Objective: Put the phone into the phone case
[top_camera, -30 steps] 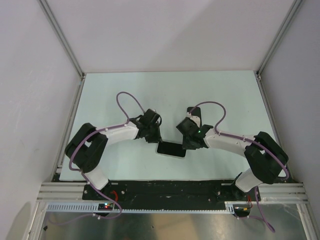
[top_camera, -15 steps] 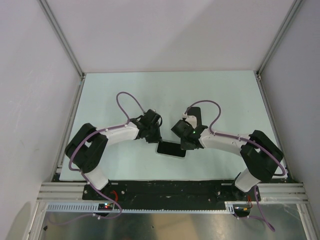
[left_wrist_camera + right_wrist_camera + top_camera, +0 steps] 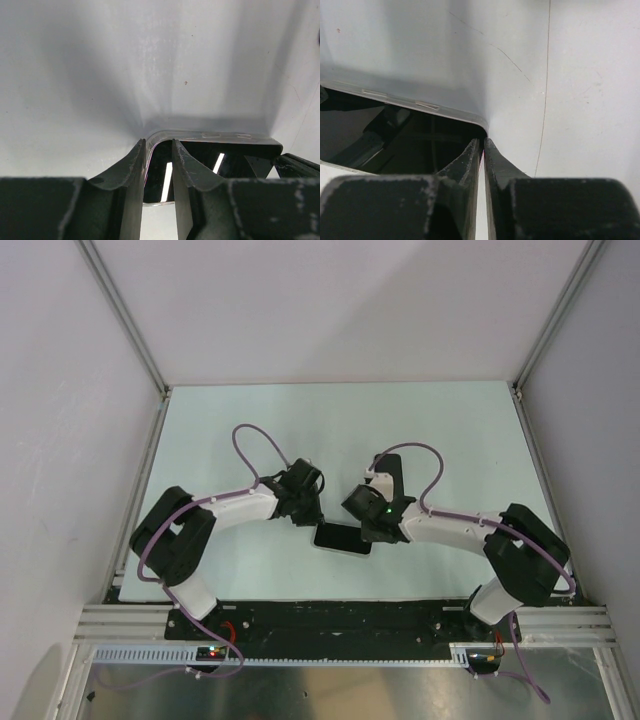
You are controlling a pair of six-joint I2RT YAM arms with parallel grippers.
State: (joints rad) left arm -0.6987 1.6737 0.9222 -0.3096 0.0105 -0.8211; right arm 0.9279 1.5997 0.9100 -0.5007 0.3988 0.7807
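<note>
The phone (image 3: 340, 540) lies flat on the bench (image 3: 400, 430), close to its near edge, with the black base rail (image 3: 330, 618) just beside it. The phone case (image 3: 210, 135) shows as a clear rim along the phone's far long edge and around both far corners.

The left gripper (image 3: 158, 149) is narrow. It sits astride the rim at one corner, one finger outside and one over the glossy screen; whether it clamps cannot be told. The right gripper (image 3: 481, 146) is nearly closed, pinching the rim at the opposite corner.

Beyond the phone the bench lies open up to the back wall (image 3: 330, 310).
</note>
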